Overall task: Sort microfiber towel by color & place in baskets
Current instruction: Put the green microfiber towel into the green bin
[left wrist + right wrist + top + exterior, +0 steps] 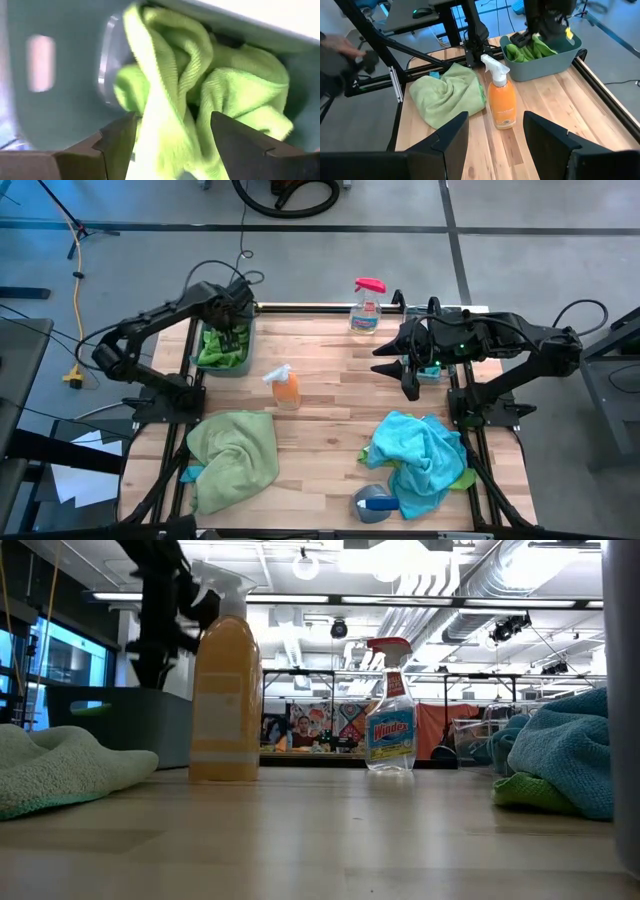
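The teal basket (222,370) stands at the far left and holds bright green towels (235,95). My left gripper (172,120) hovers open over it, pointing down, and a fold of green towel (160,135) reaches up between its fingers; I see no hold on it. A pale green towel (235,460) lies crumpled at the near left. Blue towels (425,460) lie heaped at the near right. The clear basket (432,370) is mostly hidden under my right arm. My right gripper (495,130) hangs open, high above the table's far right, with nothing between its fingers.
An orange spray bottle (285,388) stands upright between the teal basket and the table's middle. A Windex bottle (367,305) stands at the far edge. A grey and blue object (375,502) lies by the blue heap. Bare wood shows in the table's middle.
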Tool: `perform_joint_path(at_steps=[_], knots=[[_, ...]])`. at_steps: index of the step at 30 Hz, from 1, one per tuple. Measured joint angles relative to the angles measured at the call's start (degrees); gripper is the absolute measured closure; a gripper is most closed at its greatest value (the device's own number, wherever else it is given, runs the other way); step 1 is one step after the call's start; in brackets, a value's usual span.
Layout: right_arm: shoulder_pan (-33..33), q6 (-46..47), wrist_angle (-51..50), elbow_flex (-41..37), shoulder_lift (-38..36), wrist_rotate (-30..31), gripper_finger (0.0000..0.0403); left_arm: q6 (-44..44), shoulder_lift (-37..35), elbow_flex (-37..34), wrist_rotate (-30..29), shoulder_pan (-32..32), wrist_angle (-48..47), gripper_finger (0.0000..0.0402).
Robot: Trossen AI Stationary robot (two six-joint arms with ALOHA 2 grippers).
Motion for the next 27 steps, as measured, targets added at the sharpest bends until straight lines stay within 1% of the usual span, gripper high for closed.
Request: perform_joint_path(at_steps=[4, 7, 9, 11, 13, 14, 16, 17, 18, 19, 22, 27], knots=[[0.0, -0.11, -0.01, 0.0, 0.0, 0.0, 0.0217, -0.14, -3.68, 3.62, -1.85, 0.0, -1.24, 0.0158], [0.0, -0.52, -0.01, 0.0, 0.0, 0.0, 0.0217, -2.29, -6.61, 5.73, -1.91, 0.0, -1.15, 0.0158], [0.0, -0.54, -0.01, 0.0, 0.0, 0.0, 0.0217, -4.05, -8.39, 5.93, -0.68, 0.01, -0.39, 0.016], [0.0, -0.54, -0.01, 0.0, 0.0, 0.0, 0.0217, -4.48, -9.75, 5.47, 1.82, 0.02, -0.26, 0.0171], [0.0, -0.54, -0.03, 0.0, 0.0, 0.0, 0.0217, -4.25, -10.62, 4.11, 3.13, 0.0, -0.45, 0.0205], [0.0, -0.54, -0.02, 0.0, 0.0, 0.0, 0.0217, -4.12, -10.84, 3.17, 3.13, -0.02, -0.22, 0.0231], [0.0, -0.54, -0.03, 0.0, 0.0, 0.0, 0.0217, -4.54, -10.95, 0.42, 3.09, 0.0, 0.2, 0.0301], [0.0, -0.54, -0.03, 0.0, 0.0, 0.0, 0.0217, -5.18, -10.91, -1.28, 3.11, 0.04, 0.79, 0.0344], [0.0, -0.54, -0.03, 0.0, 0.0, 0.0, 0.0217, -5.98, -10.91, -3.14, 2.79, 0.26, 2.07, 0.0371], [0.0, -0.54, -0.03, 0.0, 0.0, 0.0, 0.0217, -7.1, -10.89, -5.07, 1.76, 0.58, 3.88, 0.0384], [0.0, -0.54, -0.01, 0.0, 0.0, 0.0, 0.0217, -8.63, -10.83, -10.21, -2.91, 1.49, 8.26, 0.0394], [0.0, -0.54, -0.01, 0.0, 0.0, 0.0, 0.0217, -12.05, -10.73, -16.64, -3.88, 1.86, 16.92, 0.0401]])
